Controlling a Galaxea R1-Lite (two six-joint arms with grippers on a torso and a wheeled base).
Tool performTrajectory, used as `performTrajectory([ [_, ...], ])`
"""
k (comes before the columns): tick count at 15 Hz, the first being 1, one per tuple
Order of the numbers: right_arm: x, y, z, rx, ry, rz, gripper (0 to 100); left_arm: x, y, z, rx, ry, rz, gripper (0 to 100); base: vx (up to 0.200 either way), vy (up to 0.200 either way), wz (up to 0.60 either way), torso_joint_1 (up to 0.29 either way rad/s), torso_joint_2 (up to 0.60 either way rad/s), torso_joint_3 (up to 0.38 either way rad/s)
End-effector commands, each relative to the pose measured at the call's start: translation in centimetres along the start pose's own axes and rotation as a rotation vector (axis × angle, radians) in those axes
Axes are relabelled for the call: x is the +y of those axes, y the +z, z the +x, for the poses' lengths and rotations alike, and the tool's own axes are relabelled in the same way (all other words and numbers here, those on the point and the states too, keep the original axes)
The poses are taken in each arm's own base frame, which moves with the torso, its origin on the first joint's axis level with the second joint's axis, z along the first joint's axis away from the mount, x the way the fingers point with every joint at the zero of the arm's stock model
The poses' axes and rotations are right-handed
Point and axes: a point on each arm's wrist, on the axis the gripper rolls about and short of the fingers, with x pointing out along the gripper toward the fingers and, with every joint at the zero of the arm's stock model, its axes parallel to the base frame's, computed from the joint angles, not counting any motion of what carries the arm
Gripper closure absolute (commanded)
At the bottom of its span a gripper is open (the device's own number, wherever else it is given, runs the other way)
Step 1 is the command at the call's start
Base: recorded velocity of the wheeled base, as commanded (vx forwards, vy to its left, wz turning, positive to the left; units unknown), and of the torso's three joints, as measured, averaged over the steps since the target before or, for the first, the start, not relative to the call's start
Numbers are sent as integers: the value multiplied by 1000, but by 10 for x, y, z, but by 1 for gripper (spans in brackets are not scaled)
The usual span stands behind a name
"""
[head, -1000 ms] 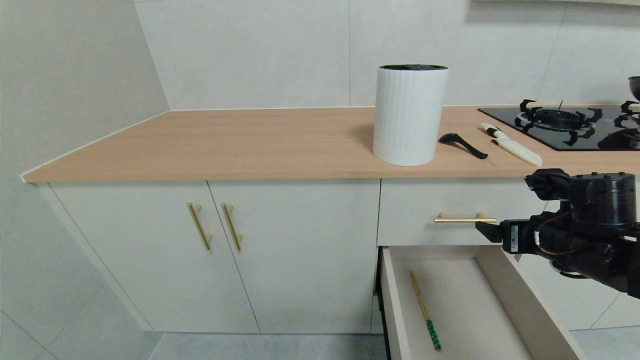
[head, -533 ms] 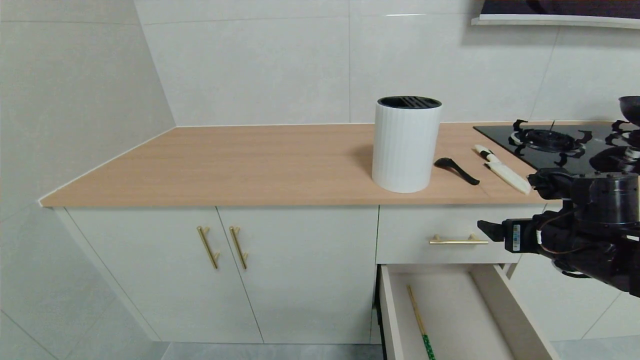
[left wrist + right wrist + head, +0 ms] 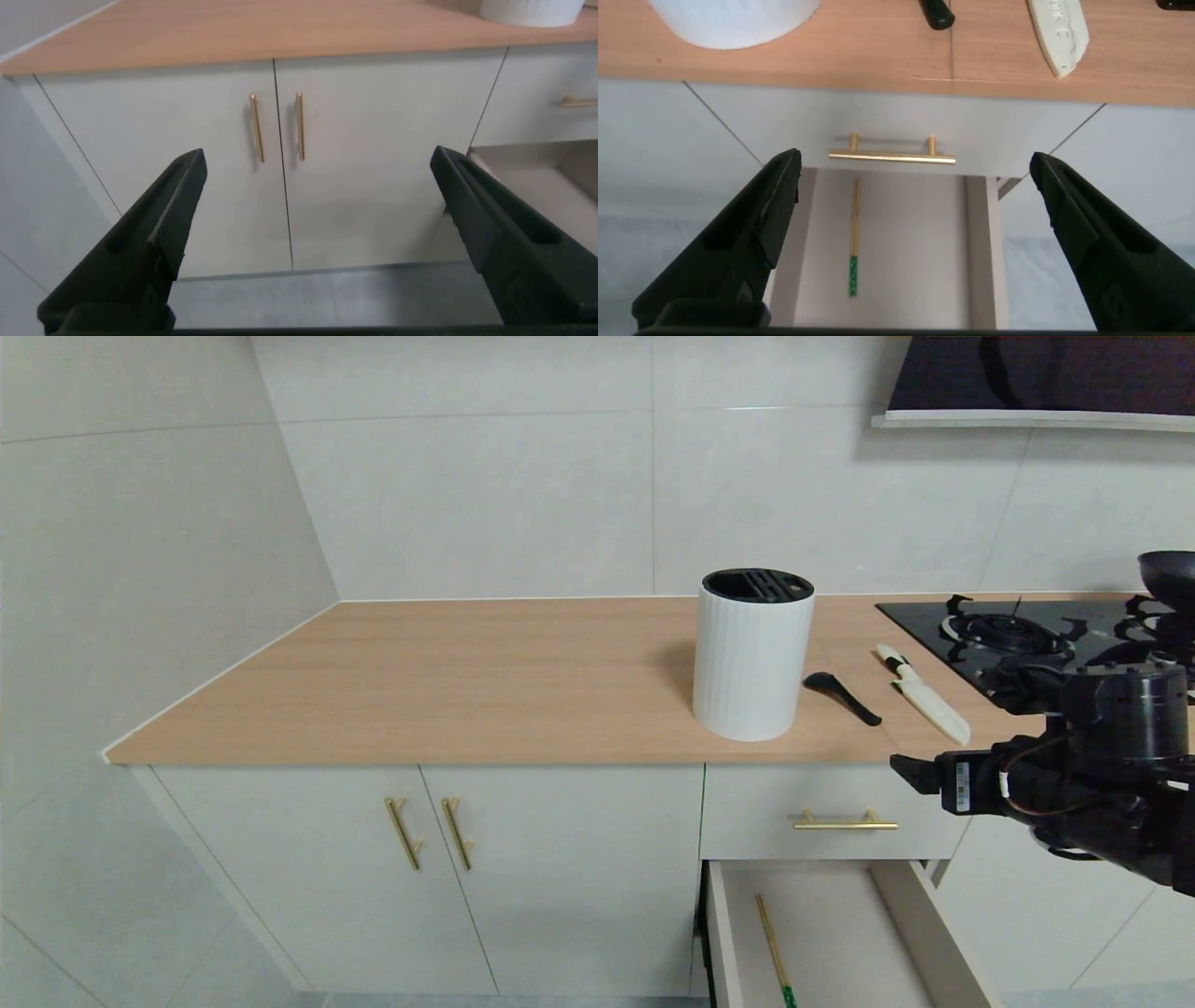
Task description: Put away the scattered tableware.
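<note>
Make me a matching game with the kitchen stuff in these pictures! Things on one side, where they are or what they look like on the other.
Things:
1. chopsticks
2. knife
3. spoon
4. holder

Clues:
A. black, lying on the counter
B. inside the open drawer
C. white, tall, standing upright
D. pale, lying nearest the stove

Pairs: 1-B, 2-D, 3-A, 4-C

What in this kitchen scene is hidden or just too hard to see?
Head view: the white slotted holder has dark slots, so its contents are unreadable.
Right wrist view: the chopsticks in the open drawer are too thin to tell one from two.
Head view: the black vessel at the stove is cut off by the right edge.
</note>
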Motion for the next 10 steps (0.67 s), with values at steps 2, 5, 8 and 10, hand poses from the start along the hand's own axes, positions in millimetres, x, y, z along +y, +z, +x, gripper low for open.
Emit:
performTrajectory([
  [2, 0, -2, 5, 15, 11, -6, 0, 0, 0, 0, 0, 0, 0, 0, 0, 0, 0, 59, -97, -53],
  [5, -10, -1, 27, 30, 12, -58, 0, 0, 0, 0, 0, 0, 0, 0, 0, 0, 0, 0, 0, 0],
  [8, -9, 5, 59, 39, 3, -52, 0, 0, 0, 0, 0, 0, 0, 0, 0, 0, 0, 0, 0, 0],
  [10, -12, 5, 81, 52, 11, -45, 0, 0, 0, 0, 0, 0, 0, 0, 0, 0, 0, 0, 0, 0],
])
